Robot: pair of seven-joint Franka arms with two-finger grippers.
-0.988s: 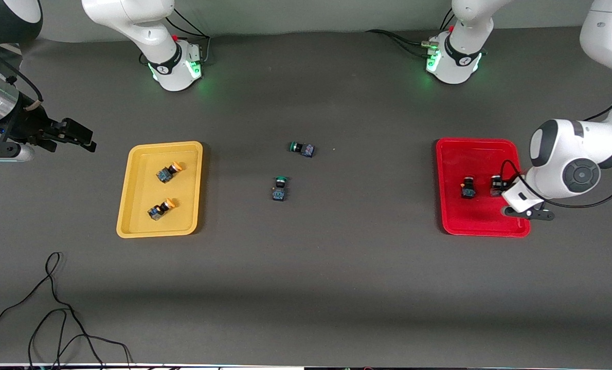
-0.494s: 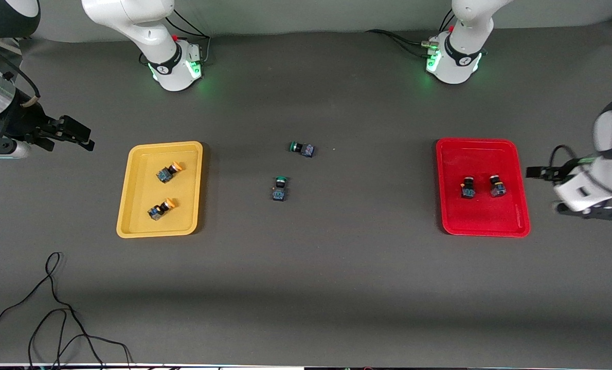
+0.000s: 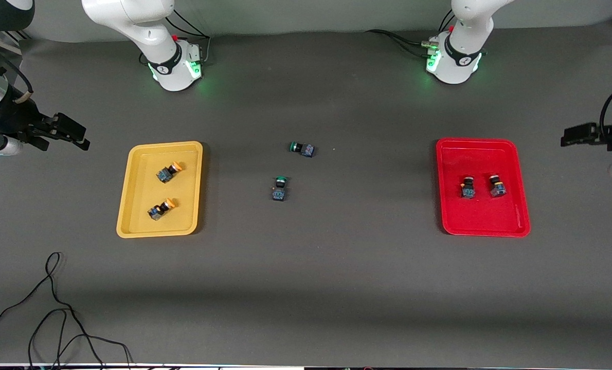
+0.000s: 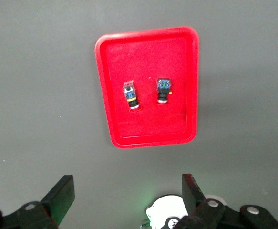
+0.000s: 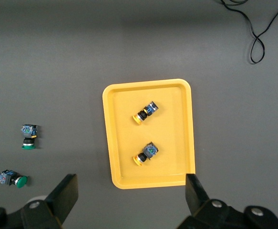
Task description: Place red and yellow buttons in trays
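Observation:
The yellow tray (image 3: pixel 139 185) holds two yellow-capped buttons (image 3: pixel 168 171) (image 3: pixel 161 209). The red tray (image 3: pixel 475 154) holds two red-capped buttons (image 3: pixel 467 187) (image 3: pixel 497 186). My left gripper (image 3: pixel 578 134) is open and empty, up over the bare table past the red tray at the left arm's end. Its wrist view (image 4: pixel 128 195) shows the red tray (image 4: pixel 146 52) with both buttons (image 4: pixel 130 97) (image 4: pixel 163 89). My right gripper (image 3: pixel 67 132) is open and empty, over the table past the yellow tray at the right arm's end. Its wrist view (image 5: pixel 130 193) shows the yellow tray (image 5: pixel 174 138) with both buttons (image 5: pixel 146 111) (image 5: pixel 146 153).
Two green-capped buttons (image 3: pixel 302 148) (image 3: pixel 280 188) lie on the dark table between the trays, also in the right wrist view (image 5: pixel 29 136) (image 5: pixel 13 179). A loose black cable (image 3: pixel 54 308) lies near the front edge at the right arm's end.
My left gripper has drawn back from over the red tray toward the left arm's end of the table. My right gripper has stayed about where it was. No button has moved.

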